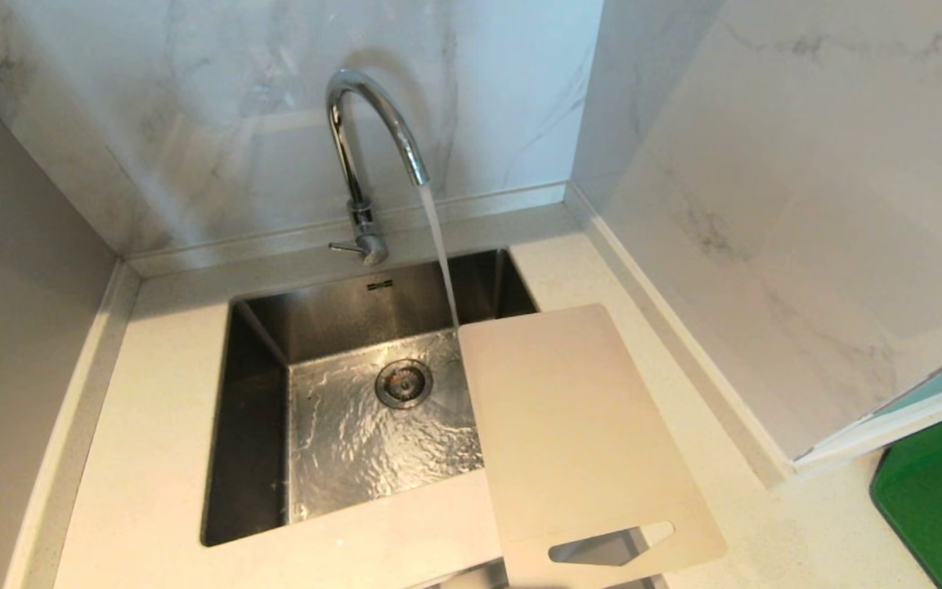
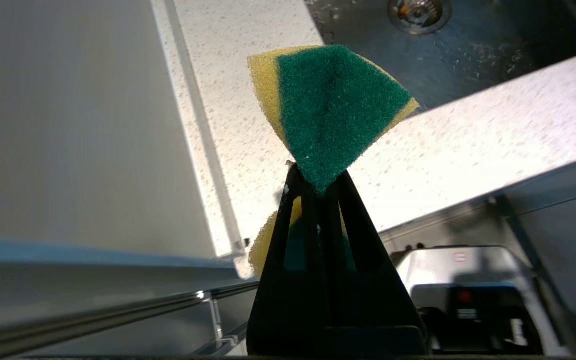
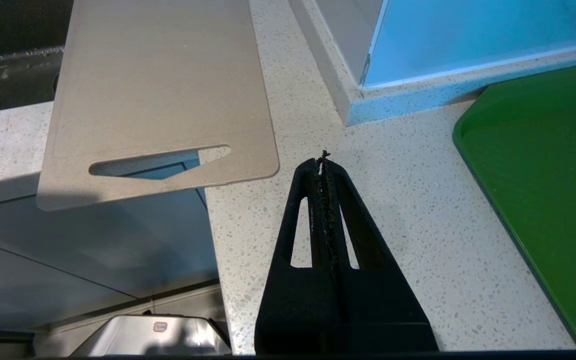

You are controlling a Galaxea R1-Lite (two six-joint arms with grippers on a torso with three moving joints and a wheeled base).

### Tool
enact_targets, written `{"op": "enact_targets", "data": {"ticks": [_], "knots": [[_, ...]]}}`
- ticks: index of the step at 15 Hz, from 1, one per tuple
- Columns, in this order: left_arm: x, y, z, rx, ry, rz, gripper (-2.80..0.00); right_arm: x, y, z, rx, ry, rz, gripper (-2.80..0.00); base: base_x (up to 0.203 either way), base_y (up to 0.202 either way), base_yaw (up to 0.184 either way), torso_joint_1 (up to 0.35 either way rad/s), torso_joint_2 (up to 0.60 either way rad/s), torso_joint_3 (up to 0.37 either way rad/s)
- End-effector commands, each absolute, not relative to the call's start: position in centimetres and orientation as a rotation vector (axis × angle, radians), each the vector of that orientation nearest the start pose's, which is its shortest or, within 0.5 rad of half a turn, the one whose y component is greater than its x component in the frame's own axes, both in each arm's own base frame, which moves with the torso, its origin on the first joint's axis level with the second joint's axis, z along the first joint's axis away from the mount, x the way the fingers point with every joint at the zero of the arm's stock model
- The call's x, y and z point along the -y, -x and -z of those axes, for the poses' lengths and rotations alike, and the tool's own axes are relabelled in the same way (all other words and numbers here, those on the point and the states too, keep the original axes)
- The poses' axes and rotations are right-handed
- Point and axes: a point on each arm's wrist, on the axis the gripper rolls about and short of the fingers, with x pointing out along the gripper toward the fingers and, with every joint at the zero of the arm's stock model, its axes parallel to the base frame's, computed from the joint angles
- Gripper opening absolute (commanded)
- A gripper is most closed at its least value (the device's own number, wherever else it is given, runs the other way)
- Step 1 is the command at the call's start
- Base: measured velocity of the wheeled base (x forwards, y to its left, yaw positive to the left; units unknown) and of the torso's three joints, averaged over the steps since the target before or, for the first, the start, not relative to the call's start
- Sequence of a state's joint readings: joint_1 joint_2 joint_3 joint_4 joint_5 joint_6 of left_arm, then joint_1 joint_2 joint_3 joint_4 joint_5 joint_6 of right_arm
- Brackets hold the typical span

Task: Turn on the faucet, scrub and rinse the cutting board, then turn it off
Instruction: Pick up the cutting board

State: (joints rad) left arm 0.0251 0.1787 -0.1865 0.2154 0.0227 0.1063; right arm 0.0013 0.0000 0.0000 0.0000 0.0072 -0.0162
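The chrome gooseneck faucet (image 1: 366, 155) stands behind the sink (image 1: 254, 425), and water runs from its spout into the basin; its thin lever (image 1: 346, 247) points left. The off-white cutting board (image 1: 577, 433) (image 3: 163, 85) lies on the counter right of the sink, one edge over the basin and its handle slot past the counter's front edge. My left gripper (image 2: 316, 182) is shut on a yellow and green sponge (image 2: 335, 105), held well above the counter's front left. My right gripper (image 3: 324, 162) is shut and empty, just right of the board's handle end. Neither arm shows in the head view.
A dark green tray (image 1: 941, 491) (image 3: 548, 185) lies on the counter at far right. Marble walls close in behind the sink and on the right. The speckled counter (image 1: 144, 458) wraps round the sink. The drain (image 1: 403, 383) sits mid-basin under rippling water.
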Motion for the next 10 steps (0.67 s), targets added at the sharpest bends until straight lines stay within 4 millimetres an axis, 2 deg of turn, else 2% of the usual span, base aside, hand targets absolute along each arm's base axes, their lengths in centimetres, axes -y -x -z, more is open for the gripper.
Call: {"op": "enact_targets", "data": {"ticks": [1,4,6,8,10], "knots": [[-0.1,3.4,-9.3,-0.082,-0.137,-0.051,-2.80,0.0,2.3,-7.5,0.000,0.017,-0.009,-2.80,0.000,0.000,0.000,0.000,0.00,0.000],[0.0,2.3,-8.1,0.063,-0.188,-0.027,-2.80,0.0,2.3,-7.5,0.000,0.017,-0.009,-2.80,0.000,0.000,0.000,0.000,0.00,0.000],[0.0,2.3,-8.2,0.073,-0.207,-0.012,-2.80,0.0,2.3,-7.5,0.000,0.017,-0.009,-2.80,0.000,0.000,0.000,0.000,0.00,0.000],[0.0,2.3,-8.2,0.072,-0.182,-0.008,-2.80,0.0,2.3,-7.5,0.000,0.017,-0.009,-2.80,0.000,0.000,0.000,0.000,0.00,0.000],[0.0,2.3,-7.8,0.036,-0.069,0.001,-2.80,0.0,2.3,-7.5,0.000,0.017,-0.009,-2.80,0.000,0.000,0.000,0.000,0.00,0.000]]}}
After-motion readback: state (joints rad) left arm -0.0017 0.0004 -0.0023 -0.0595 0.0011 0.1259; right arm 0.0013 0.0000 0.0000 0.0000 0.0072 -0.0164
